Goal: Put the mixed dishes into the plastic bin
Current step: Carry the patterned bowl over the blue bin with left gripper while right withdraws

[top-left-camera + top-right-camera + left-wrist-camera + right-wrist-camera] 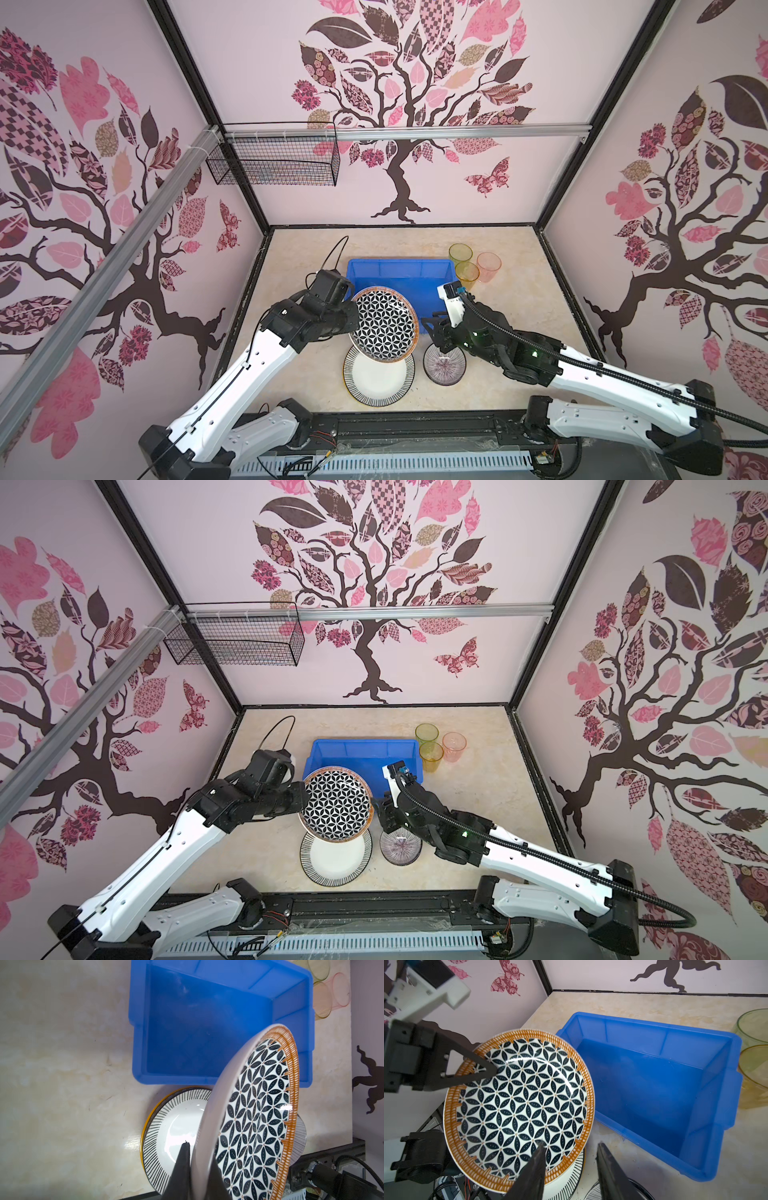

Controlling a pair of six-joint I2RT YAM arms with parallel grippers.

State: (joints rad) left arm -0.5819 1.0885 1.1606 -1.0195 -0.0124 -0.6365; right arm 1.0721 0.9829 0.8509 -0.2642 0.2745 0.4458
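The left gripper (200, 1165) was clamped on the rim of the black-and-white plate (384, 324), one finger over the patterned face and the other under the pale underside. The plate hung tilted in the air with its orange rim showing. In both top views it overlapped the near left edge of the blue bin (399, 262) and the far edge of the striped-rim plate (378, 384). That striped-rim plate lay flat on the worktop (519, 299), just in front of the bin. The right gripper (571, 1145) had its jaws apart and held nothing. It was just beside the lifted plate's right edge, above the far side of the purple-striped bowl (444, 368), which sat on the worktop beside the striped-rim plate. Three cups (467, 272) stood upright in a cluster by the bin's far right corner.
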